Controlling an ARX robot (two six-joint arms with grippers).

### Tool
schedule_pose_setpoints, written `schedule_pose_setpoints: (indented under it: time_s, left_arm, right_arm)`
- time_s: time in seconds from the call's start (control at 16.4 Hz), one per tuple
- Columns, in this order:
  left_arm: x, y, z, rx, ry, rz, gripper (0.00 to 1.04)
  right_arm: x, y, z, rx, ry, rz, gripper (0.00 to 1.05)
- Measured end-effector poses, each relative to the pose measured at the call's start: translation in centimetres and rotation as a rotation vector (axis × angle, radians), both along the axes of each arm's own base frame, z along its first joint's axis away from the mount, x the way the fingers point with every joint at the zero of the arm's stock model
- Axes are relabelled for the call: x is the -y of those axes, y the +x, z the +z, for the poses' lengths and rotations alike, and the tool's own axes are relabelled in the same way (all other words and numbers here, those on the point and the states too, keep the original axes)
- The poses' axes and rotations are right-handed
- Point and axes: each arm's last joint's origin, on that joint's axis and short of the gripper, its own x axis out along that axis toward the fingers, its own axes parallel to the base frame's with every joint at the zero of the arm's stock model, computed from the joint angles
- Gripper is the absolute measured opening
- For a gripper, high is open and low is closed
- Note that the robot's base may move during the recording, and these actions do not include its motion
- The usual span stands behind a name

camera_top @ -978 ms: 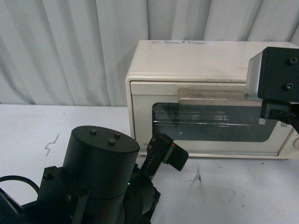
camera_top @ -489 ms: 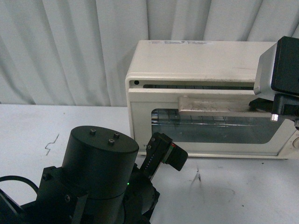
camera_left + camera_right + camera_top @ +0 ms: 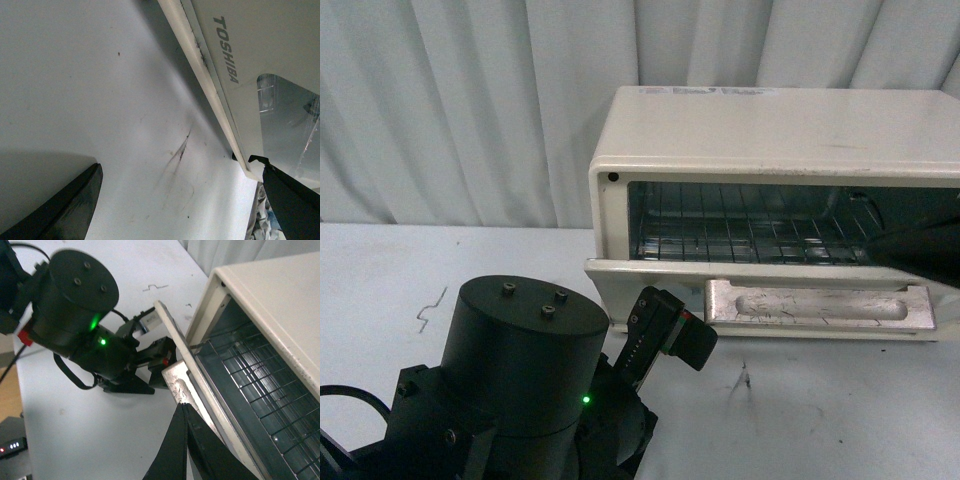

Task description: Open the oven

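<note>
Right gripper (image 3: 183, 407) has its two black fingers pressed together at the tips, which sit at the end of the beige bar handle (image 3: 820, 306); whether they touch it cannot be told. In the front view this gripper is only a dark blur at the far right, before the oven's mouth. Left gripper (image 3: 177, 165) is spread wide and holds nothing, low over the white table (image 3: 840, 400) just beside the door's corner. Cream-white Toshiba toaster oven (image 3: 770, 130) stands on the table's right side against a white curtain (image 3: 470, 100), its door (image 3: 650, 280) folded down and open, the wire rack (image 3: 740, 225) showing inside
</note>
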Motion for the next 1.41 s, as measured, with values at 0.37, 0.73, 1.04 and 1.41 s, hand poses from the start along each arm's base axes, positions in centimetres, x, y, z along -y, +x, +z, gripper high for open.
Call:
schedule_pose_setpoints:
  time_s: [0.37,0.73,1.04,1.41]
  left_arm:
    - [-0.2,-0.1,-0.1,0.0,0.0,0.003,0.98]
    - [-0.2,-0.2,-0.1,0.002,-0.001,0.002,0.98]
    - [-0.3,-0.3,0.0,0.003,-0.002,0.004,0.98]
    - [-0.8,-0.5,-0.1,0.004,-0.001,0.014,0.98]
  right_arm:
    - [0.6,-0.9,2.3,0.017,0.085,-0.027,0.44]
    - [0.6,-0.8,2.2,0.004,0.088,-0.03,0.62]
    - [0.7,-2.7,-0.1,0.296,0.188,-0.659,0.57]
    - [3.7,-6.3,-2.3,0.324,0.426,-1.042,0.02]
